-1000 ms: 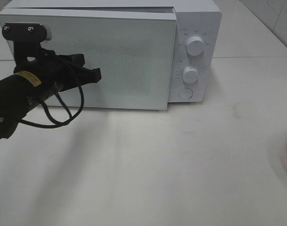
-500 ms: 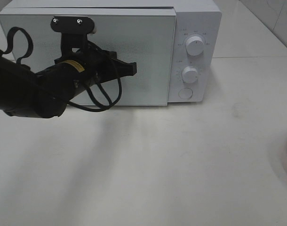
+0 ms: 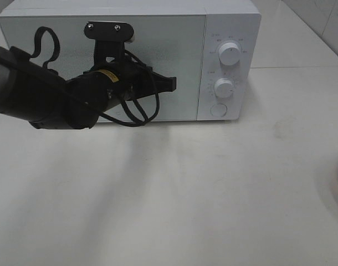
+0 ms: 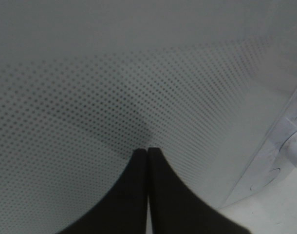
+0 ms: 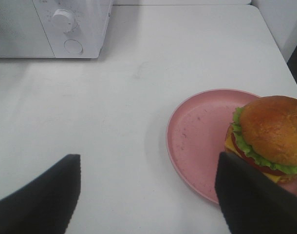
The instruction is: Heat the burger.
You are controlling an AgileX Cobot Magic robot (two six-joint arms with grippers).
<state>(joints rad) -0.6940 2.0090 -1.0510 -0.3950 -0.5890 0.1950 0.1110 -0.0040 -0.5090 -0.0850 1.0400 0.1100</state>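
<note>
Left gripper (image 4: 147, 152) tips pressed together, touching or just short of dotted microwave door (image 4: 139, 83). Shadow on door above tips. Control panel (image 4: 285, 151) with round button (image 4: 263, 181) beside door; table (image 4: 265, 214) below.

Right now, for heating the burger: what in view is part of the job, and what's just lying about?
Part of the job:
- burger, on the pink plate
- microwave, door shut
- left gripper, shut, at the door
- right gripper, open, empty, above the table by the plate

Just lying about:
- nothing visible besides the bare white table
</note>
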